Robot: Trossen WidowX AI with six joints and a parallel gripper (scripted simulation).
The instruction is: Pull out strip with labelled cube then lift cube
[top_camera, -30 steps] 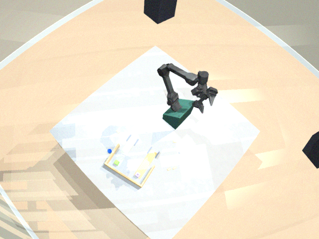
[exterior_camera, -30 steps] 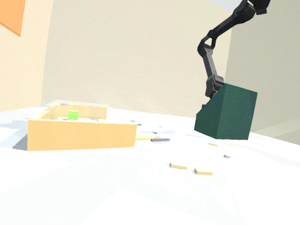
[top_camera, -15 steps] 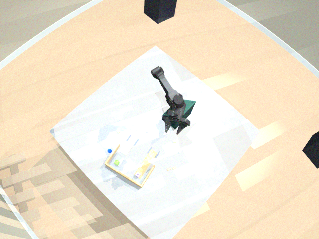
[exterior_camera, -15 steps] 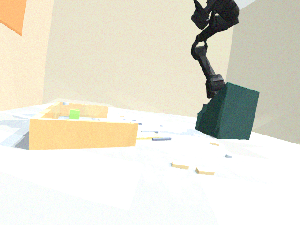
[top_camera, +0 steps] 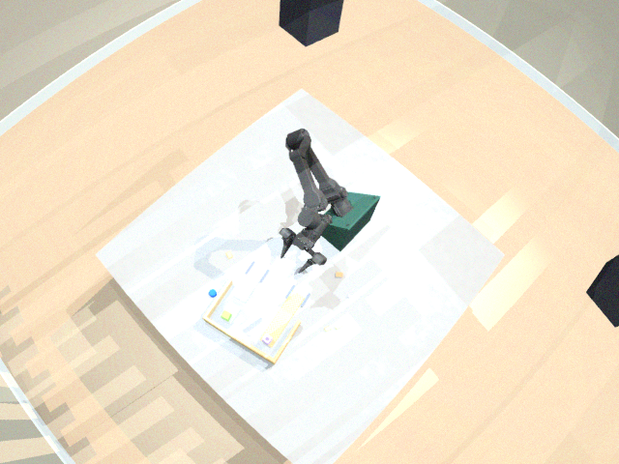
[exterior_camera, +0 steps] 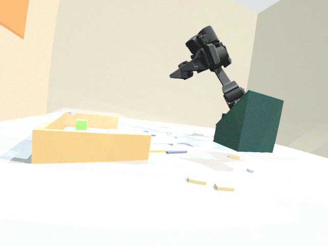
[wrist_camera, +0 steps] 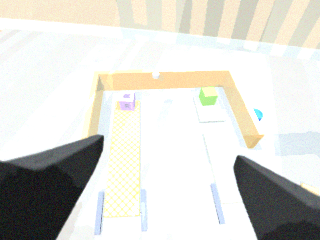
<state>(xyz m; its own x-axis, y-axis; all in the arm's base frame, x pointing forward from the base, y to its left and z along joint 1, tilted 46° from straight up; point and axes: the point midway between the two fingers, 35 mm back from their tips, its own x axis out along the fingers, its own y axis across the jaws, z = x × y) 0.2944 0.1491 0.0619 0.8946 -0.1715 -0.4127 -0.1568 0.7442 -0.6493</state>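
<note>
A purple labelled cube (top_camera: 267, 340) (wrist_camera: 127, 101) sits at the far end of a yellow patterned strip (top_camera: 284, 317) (wrist_camera: 125, 165), which looks unbroken in the wrist view. The low tray wall hides the cube in the exterior view. A green cube (top_camera: 226, 315) (exterior_camera: 81, 124) (wrist_camera: 208, 96) sits at the far end of a short pale strip piece (wrist_camera: 211, 116). A gap separates that piece from a longer pale piece (wrist_camera: 222, 170). My gripper (top_camera: 290, 264) (exterior_camera: 177, 77) (wrist_camera: 169, 151) is open and empty, high in the air near the tray's open side.
A tan wall (top_camera: 240, 342) (exterior_camera: 89, 145) (wrist_camera: 192, 80) closes three sides. Blue-grey rails (wrist_camera: 99, 212) (wrist_camera: 144, 210) (wrist_camera: 217, 203) lie near the open side. A blue ball (top_camera: 212, 293) (wrist_camera: 258, 114) lies outside. A dark green block (top_camera: 357, 215) (exterior_camera: 257, 124) stands by the arm's base. Small tan pieces (exterior_camera: 197, 180) (exterior_camera: 224, 187) lie about.
</note>
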